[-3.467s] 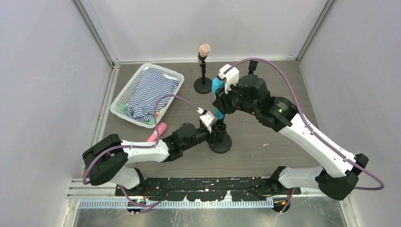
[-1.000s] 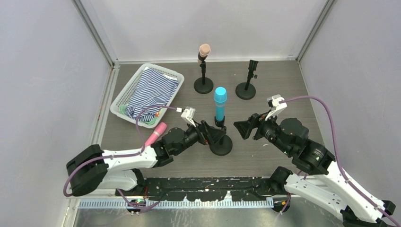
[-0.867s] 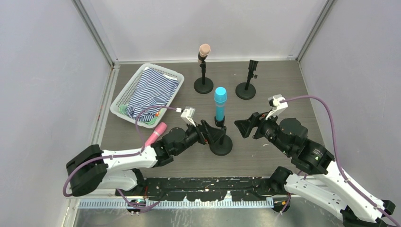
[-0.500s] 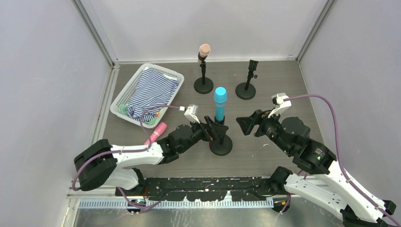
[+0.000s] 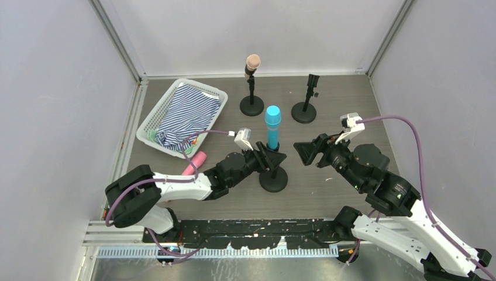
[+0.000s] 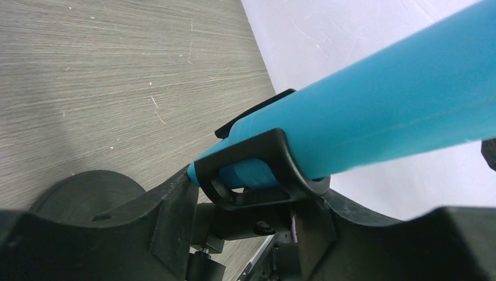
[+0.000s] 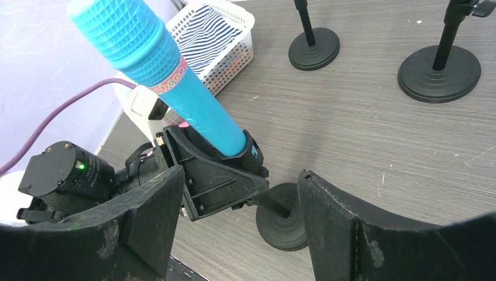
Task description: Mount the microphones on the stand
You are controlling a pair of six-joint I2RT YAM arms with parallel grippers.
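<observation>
- The blue microphone (image 7: pixel 175 88) is standing up and leaning a little, with its thin end sitting in the black clip (image 6: pixel 257 170) of the near stand (image 5: pixel 273 179), so I think this one is already on
- The left gripper (image 5: pixel 270 159) is reaching in low at that clip, with one finger on each side of it, and I think it is steadying the stand or checking the fit
- Its fingers (image 6: pixel 166 219) are sitting very close to the clip, but I cannot tell if they are squeezing it or only sitting beside it
- The right gripper (image 5: pixel 302 154) is hanging just to the right of the blue microphone and is not touching it. Its fingers are spread wide with nothing between them, and I think it is out of the way so it is not bumping anything
- The peach microphone (image 5: pixel 252 61) is sitting head up on the far left stand (image 5: pixel 251 105)
- The pink microphone (image 5: pixel 195 163) is lying flat on the table (image 5: pixel 327 196), near the white basket (image 5: pixel 157 109) that is holding the striped cloth (image 5: pixel 187 114), so it is not on a stand yet
- The far right stand (image 5: pixel 307 96) is standing with nothing in its clip, so I think the pink one is going there
- A pink band (image 7: pixel 171 75) is going round the blue microphone under its head and is showing letters that look like "hono". The start of the word is hidden, and I am seeing no other writing
</observation>
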